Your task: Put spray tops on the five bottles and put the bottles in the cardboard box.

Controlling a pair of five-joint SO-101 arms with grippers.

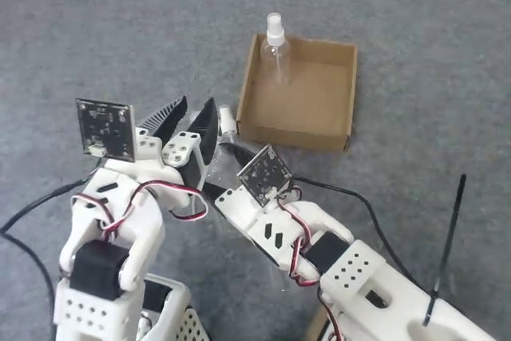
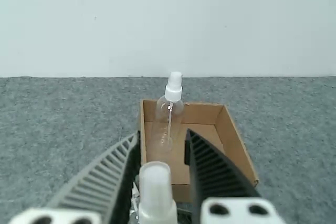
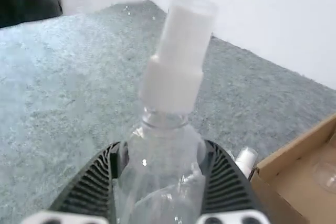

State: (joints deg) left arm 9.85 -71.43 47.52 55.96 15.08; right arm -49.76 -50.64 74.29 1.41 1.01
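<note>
My right gripper (image 3: 163,153) is shut on a clear bottle (image 3: 163,171) just in front of the cardboard box (image 1: 339,97). A white spray top (image 3: 176,56) sits tilted on the bottle's neck. My left gripper (image 1: 198,103) is open with its black fingers (image 2: 210,166) on either side of that spray top (image 2: 155,187); one finger is close to the top and the other stands off it. Another clear bottle (image 1: 277,49) with a white spray top (image 2: 174,86) is inside the box (image 2: 233,140), at its far left corner.
A loose white spray top (image 1: 226,117) lies on the grey carpet by the box's near left corner (image 3: 245,158). Black cables (image 1: 375,225) trail by both arms, and a thin black strip (image 1: 449,237) sticks up at the right.
</note>
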